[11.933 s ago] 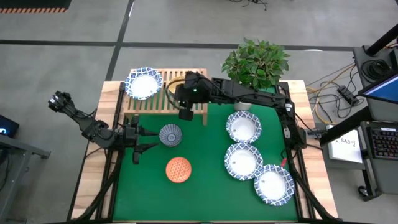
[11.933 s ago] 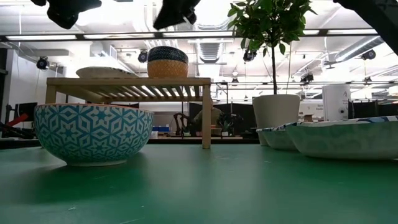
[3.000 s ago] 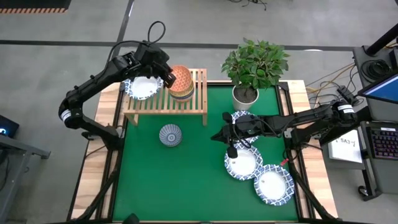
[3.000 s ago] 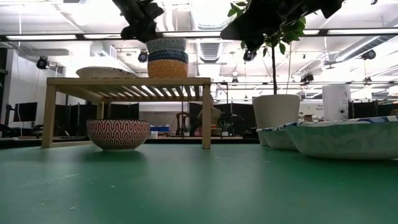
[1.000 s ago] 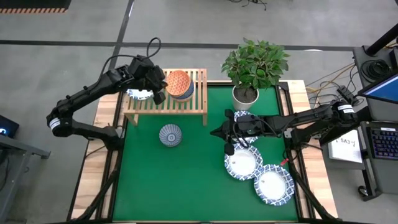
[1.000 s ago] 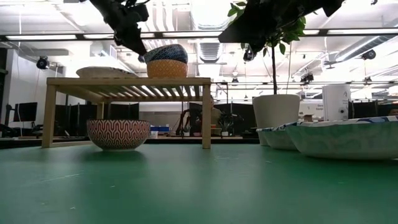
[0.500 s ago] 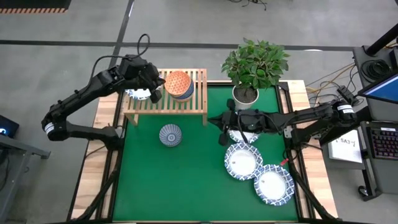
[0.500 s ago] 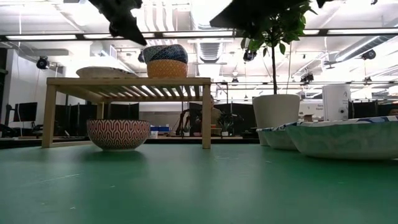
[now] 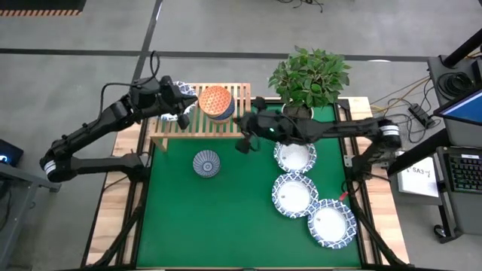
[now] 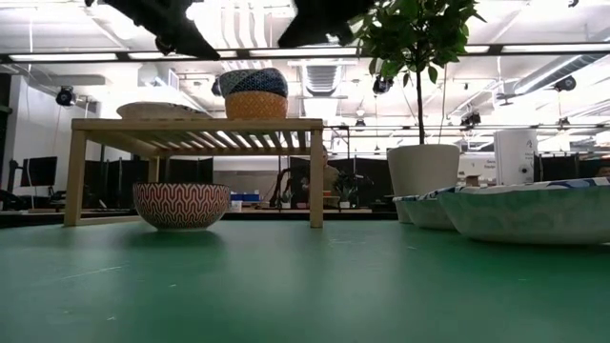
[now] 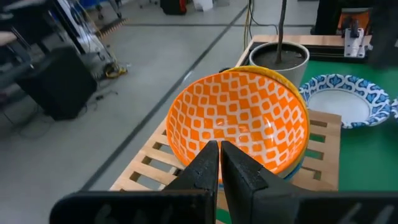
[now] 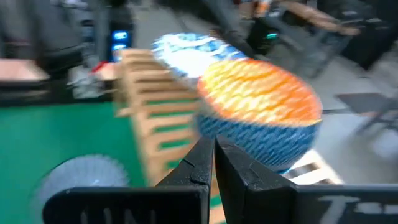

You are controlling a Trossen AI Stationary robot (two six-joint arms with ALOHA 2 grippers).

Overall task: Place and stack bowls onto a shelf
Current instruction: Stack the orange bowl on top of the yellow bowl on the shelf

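While both grippers' jaws were pressed together and empty, three deep bowls [image 9: 216, 103] sat nested on the shelf [image 9: 235, 124], one grey-blue bowl [image 9: 206, 162] on the counter [image 9: 226, 226]; likely rigid, slick, breakable, best pinched at the rim.

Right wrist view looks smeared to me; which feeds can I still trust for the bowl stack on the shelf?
Right wrist view: motion-blurred, the bowl stack streaked. Left wrist view: sharp on the orange bowl, slight glare inside. High view: evenly lit, shelf clear. Low view: bright ceiling lights behind, arms in silhouette.
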